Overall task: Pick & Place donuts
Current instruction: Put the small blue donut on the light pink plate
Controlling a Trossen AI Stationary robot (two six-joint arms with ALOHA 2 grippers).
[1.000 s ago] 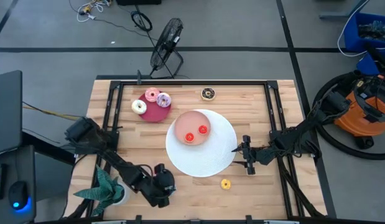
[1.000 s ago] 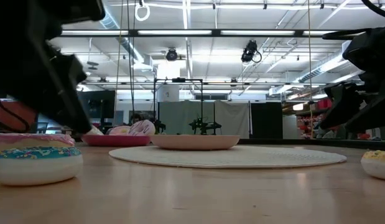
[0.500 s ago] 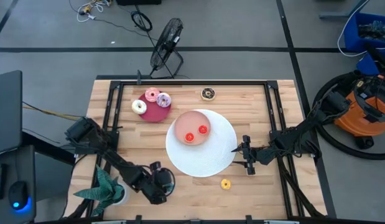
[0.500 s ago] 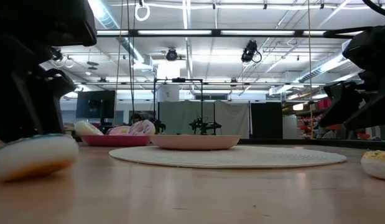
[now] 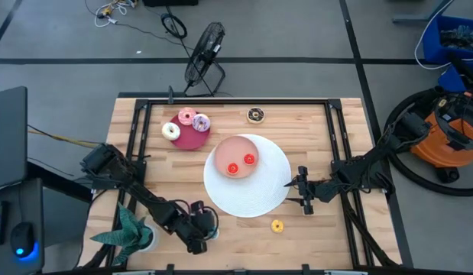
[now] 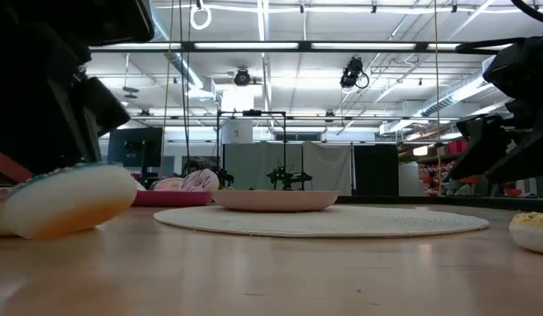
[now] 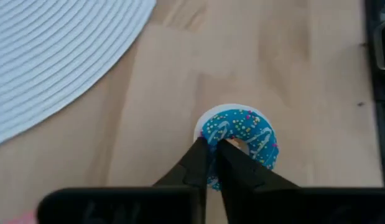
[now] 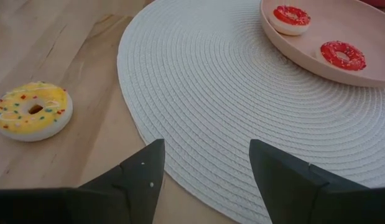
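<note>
Near the worktop's [image 5: 144,145] front edge, the blue donut [image 7: 239,140] is pinched through its rim by the left gripper [image 7: 212,152], tilted, apparently for lifting; the right gripper [image 8: 204,165] is held spread beside the white mat [image 8: 242,106].

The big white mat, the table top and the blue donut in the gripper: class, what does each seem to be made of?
White mat: probably woven cord or fibre, matte; concentric ribbed rings show.
Table top: wood, likely butcher block with a smooth finish; pale joined strips with grain.
Blue donut: seemingly moulded plastic or rubber, painted; uniform white base, blue icing with tiny dots. The left gripper pinches its rim.
</note>
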